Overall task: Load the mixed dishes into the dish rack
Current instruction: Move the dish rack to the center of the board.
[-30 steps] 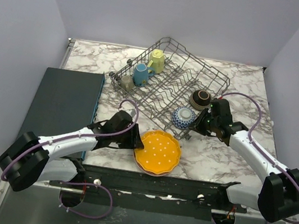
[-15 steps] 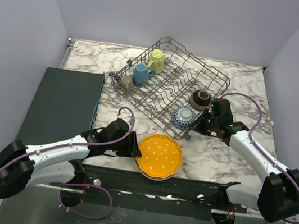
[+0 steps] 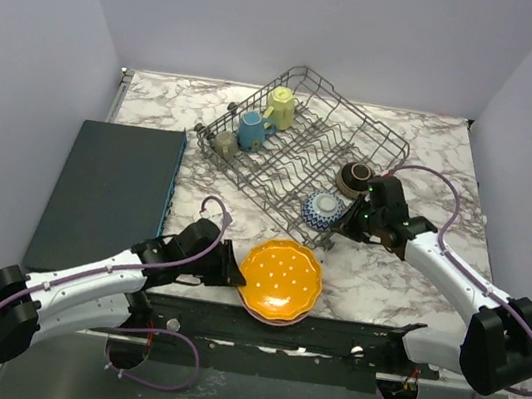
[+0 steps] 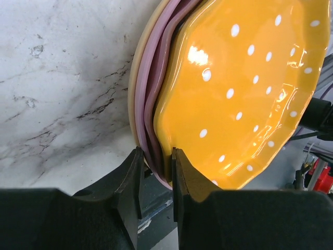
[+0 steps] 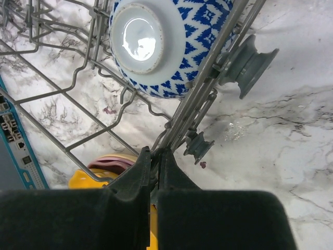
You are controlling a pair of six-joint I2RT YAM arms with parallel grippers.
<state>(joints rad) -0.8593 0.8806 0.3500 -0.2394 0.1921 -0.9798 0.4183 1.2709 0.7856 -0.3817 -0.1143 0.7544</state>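
The dish rack (image 3: 243, 184) stands tilted at the back middle, holding a yellow mug (image 3: 280, 109), a blue mug (image 3: 250, 130), a grey mug (image 3: 224, 145), a brown bowl (image 3: 355, 178) and a blue patterned bowl (image 3: 324, 209) (image 5: 156, 47). My right gripper (image 3: 351, 225) (image 5: 155, 153) is shut on the rack's near corner wire (image 5: 208, 67). An orange white-dotted plate (image 3: 281, 278) (image 4: 244, 88) tops a stack of pink plates (image 4: 156, 67) at the front edge. My left gripper (image 3: 232, 270) (image 4: 156, 153) pinches the stack's left rim, with the orange plate and a pink one between its fingers.
A dark flat box (image 3: 110, 195) lies on the left of the marble table (image 3: 405, 282). A black rail (image 3: 346, 336) runs along the front edge just below the plates. The rack's grey roller foot (image 5: 250, 62) rests on the marble beside my right fingers.
My left gripper slid toward the front onto the plate stack's rim and narrowed around it, and the orange plate shifted slightly. My right gripper closed on the rack wire.
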